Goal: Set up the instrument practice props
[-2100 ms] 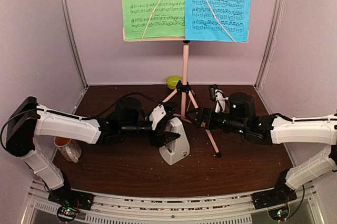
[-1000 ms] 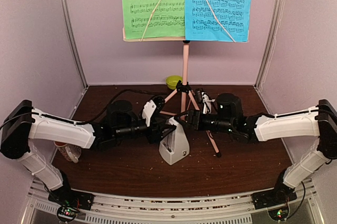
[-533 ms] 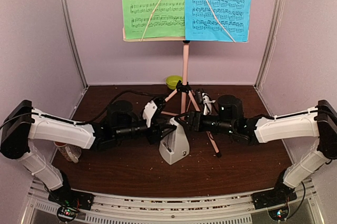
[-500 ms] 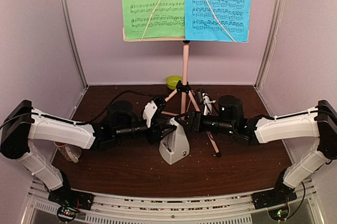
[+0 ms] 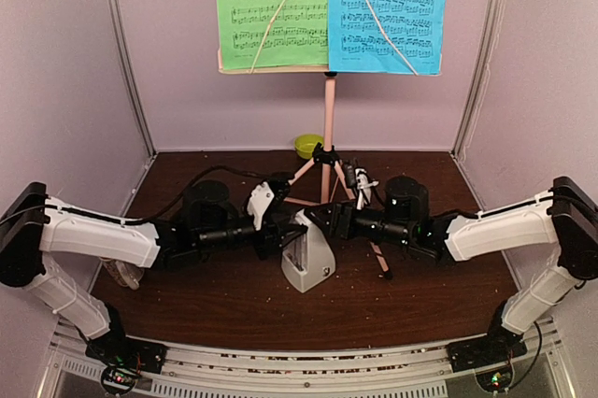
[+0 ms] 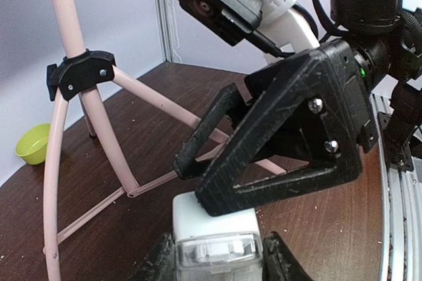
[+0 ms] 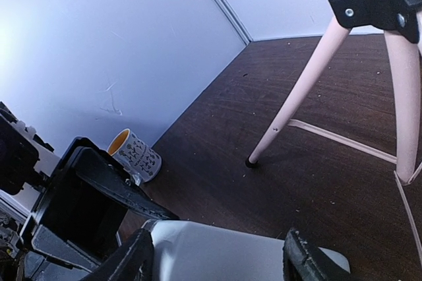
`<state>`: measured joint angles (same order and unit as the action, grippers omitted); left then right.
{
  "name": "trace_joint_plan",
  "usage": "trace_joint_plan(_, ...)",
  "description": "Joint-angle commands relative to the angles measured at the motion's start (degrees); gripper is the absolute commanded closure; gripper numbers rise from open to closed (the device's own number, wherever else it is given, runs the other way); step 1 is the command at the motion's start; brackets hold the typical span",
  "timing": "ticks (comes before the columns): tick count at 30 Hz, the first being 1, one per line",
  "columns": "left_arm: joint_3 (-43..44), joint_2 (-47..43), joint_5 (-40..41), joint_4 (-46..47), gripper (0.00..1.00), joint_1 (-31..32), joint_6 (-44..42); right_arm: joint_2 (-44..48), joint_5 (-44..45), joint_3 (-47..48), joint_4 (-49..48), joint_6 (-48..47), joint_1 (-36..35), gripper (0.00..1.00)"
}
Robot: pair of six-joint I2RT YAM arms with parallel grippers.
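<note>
Metronome, small, pale and pyramid-shaped, stands upright on the dark wood tabletop near its middle, between the two arms. The left gripper reaches its peak from 9 o'clock. In the left wrist view its black fingers press both sides of the clear cover at the top, partly closed and gripping it. The right gripper comes in from 3 o'clock, its tips just beside the left one's. In the right wrist view its fingers stand wide apart, straddling the pale body. Whether they touch it I cannot tell.

At 9 o'clock from the metronome, against the left wall, sits a white mug with an orange inside. It has a small dark pattern, too fine to read.

At 12 o'clock, just behind the metronome, the pink music stand spreads its tripod legs. One leg runs out to a foot at about 3 o'clock. Behind the black hub, at the back edge, is a lime-green bowl.

Farthest off, the stand's desk carries the green music sheet on the left and the blue music sheet touching it on the right. Each is crossed by a thin slanting retaining arm. Both sheets bear printed staves of notes. No title or words are legible.
</note>
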<state>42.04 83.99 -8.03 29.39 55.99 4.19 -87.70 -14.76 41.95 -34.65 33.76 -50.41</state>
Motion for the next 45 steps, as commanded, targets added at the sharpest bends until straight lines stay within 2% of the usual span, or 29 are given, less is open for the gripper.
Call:
trace_joint_plan(1,-2.63,-3.15,-1.02,0.66,0.75,0.00,-4.69,-3.96,4.66,-4.39,14.19,-2.55,0.58,0.34)
trace_joint_plan(9,-5.96,-5.93,-0.28,5.06,0.80,-0.09,-2.89,-3.85,5.36,-4.39,15.51,-3.23,0.56,0.35)
trace_joint_plan(12,-6.83,-8.63,1.94,4.10,0.81,-0.36,-1.34,-3.55,5.19,-4.31,15.60,-3.35,0.57,0.35)
trace_joint_plan(17,-4.27,-14.15,6.27,-10.49,0.80,-4.70,0.77,-3.04,4.86,-4.22,15.43,-3.43,0.53,0.35)
trace_joint_plan(21,-2.43,-16.26,7.94,-22.43,0.80,-10.99,4.43,-3.52,4.09,-4.04,15.03,-3.26,0.49,0.34)
trace_joint_plan(27,7.09,-10.82,13.33,-46.92,0.80,-22.66,10.59,-3.25,4.52,-3.58,15.97,-4.02,0.46,0.34)
trace_joint_plan(30,11.86,-7.10,13.59,-52.58,0.81,-28.59,13.55,-3.27,4.57,-3.39,16.14,-4.00,0.42,0.34)
trace_joint_plan(36,19.80,3.52,13.84,-56.05,0.81,-35.55,15.70,-3.06,4.55,-2.79,16.42,-4.25,0.26,0.34)
trace_joint_plan(40,23.57,10.91,13.54,-56.09,0.83,-37.90,16.02,-2.46,4.53,-1.75,17.35,-4.70,0.14,0.33)
trace_joint_plan(45,25.91,15.98,14.78,-54.87,0.83,-38.77,16.35,-1.03,4.54,-0.93,18.69,-4.93,-0.10,0.33)
